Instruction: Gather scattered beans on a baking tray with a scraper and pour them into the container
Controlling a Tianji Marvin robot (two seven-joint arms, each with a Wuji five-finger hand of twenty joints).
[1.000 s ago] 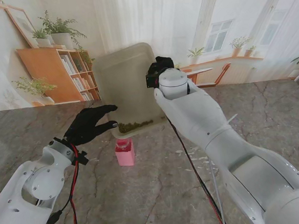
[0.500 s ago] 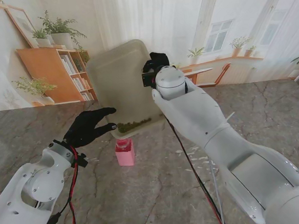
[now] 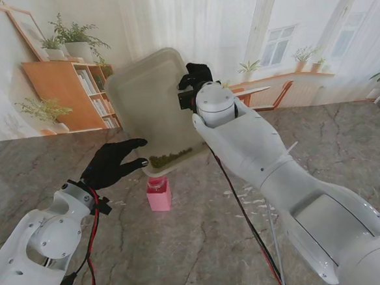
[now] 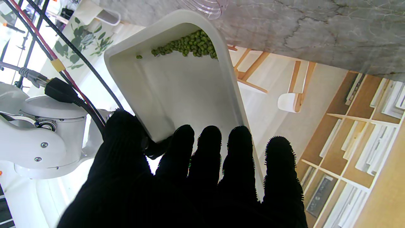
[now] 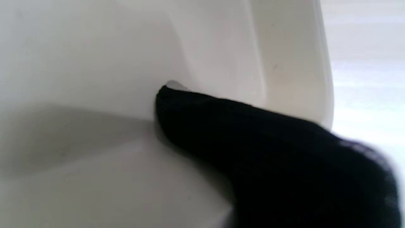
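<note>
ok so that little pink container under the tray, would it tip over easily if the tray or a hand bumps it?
Probably yes. The pink container looks small and narrow, standing free on the marble table, so it likely weighs little. The tray corner hangs just over its mouth, and the left hand is close, so a light knock could topple it.
</note>
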